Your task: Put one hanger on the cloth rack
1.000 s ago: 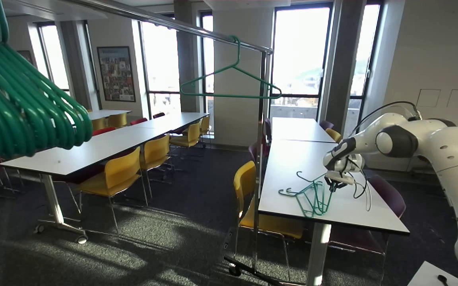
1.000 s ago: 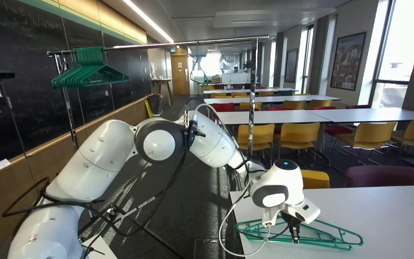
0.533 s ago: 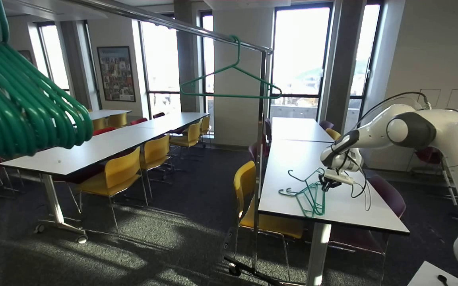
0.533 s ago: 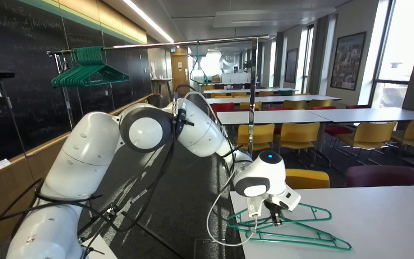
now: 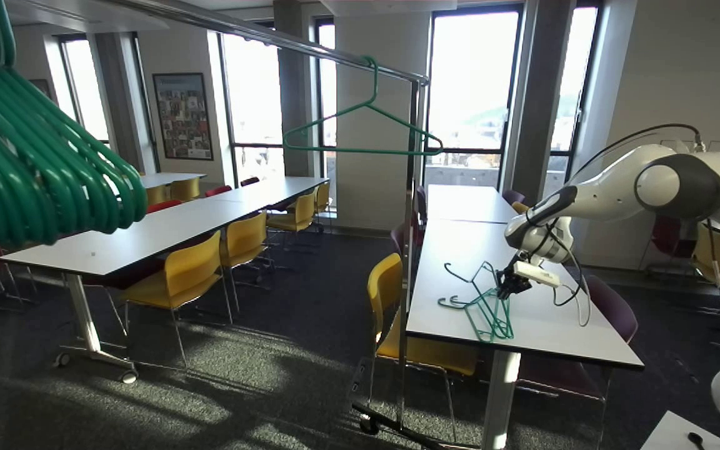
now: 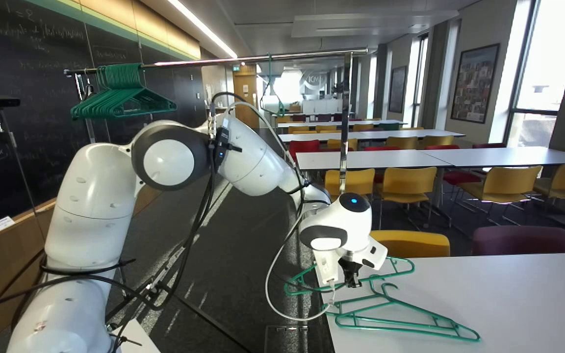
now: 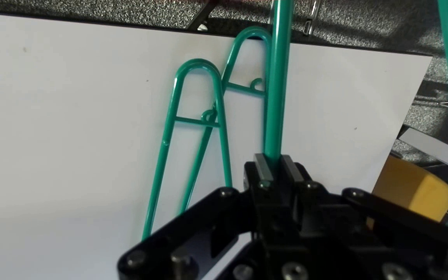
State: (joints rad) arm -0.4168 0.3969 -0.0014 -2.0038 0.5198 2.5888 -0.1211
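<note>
While our gripper (image 7: 275, 166) is clamped on the hanger (image 7: 279, 81), we locate the latter apart from the cloth rack (image 6: 345, 122) and above the white table (image 7: 72, 116), on which two more green hangers (image 7: 160, 171) lie overlapping.

The thin green hanger (image 7: 279, 77), one tube pinched in the claw (image 7: 276, 166), is held above the desk (image 7: 72, 136) with its hook out to one side, well below the horizontal top bar of the slim, upright cloth rack (image 6: 223, 61) of shiny metal
</note>
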